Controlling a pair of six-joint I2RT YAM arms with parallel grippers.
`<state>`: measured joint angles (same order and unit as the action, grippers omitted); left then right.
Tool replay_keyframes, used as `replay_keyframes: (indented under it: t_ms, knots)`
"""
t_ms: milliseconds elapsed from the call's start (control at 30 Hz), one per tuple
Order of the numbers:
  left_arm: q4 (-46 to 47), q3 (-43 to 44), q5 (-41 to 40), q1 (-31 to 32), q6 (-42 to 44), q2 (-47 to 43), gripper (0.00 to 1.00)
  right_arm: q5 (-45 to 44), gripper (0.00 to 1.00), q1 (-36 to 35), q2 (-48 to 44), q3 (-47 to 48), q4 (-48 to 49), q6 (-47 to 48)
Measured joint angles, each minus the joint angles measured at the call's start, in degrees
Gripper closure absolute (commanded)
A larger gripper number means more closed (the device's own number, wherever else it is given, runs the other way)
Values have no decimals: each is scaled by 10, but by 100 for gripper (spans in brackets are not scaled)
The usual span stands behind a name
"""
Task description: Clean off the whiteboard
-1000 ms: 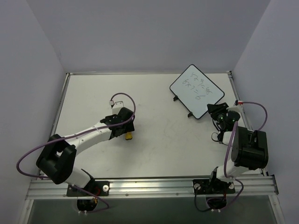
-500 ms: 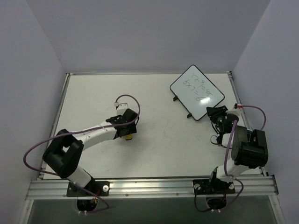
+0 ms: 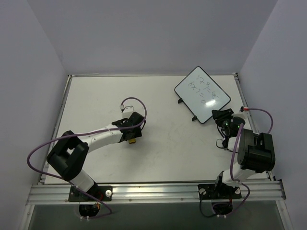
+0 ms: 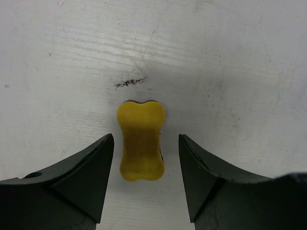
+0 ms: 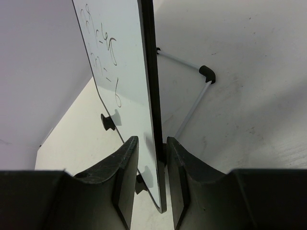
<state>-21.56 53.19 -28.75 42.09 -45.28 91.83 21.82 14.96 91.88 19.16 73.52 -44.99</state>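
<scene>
A white table (image 3: 158, 158) is seen, closed in on three sides by plain pale lilac walls (image 3: 144, 33), and an aluminium rail (image 3: 153, 194) is fixed along its near edge, where both arms are mounted. The table surface is matt and lightly worn: fine scratches and small specks are visible in the left wrist view, and a short dark smudge (image 4: 130, 82) is found just beyond the yellow eraser (image 4: 141, 141). The eraser lies flat on the table, left of the middle. The left gripper (image 4: 146, 143) is placed over it with the jaws parted, one finger on each side, and neither finger is touching it. The whiteboard (image 3: 201, 94) is located at the far right part of the table, near the right wall, tilted up, and dark handwriting is carried on its face. Its near lower edge is clamped by the right gripper (image 3: 221, 116), one finger being pressed on the written face and the other on the back. Behind the board a thin wire stand (image 5: 192, 109) with a black foot rests on the table.
</scene>
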Motion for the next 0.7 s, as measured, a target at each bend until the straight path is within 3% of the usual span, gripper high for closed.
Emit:
replay_keyframes:
  t_ms: [700]
  knots:
    - [10,0,0,0,-16,27,40,0,74,4,0,-7,0,-1]
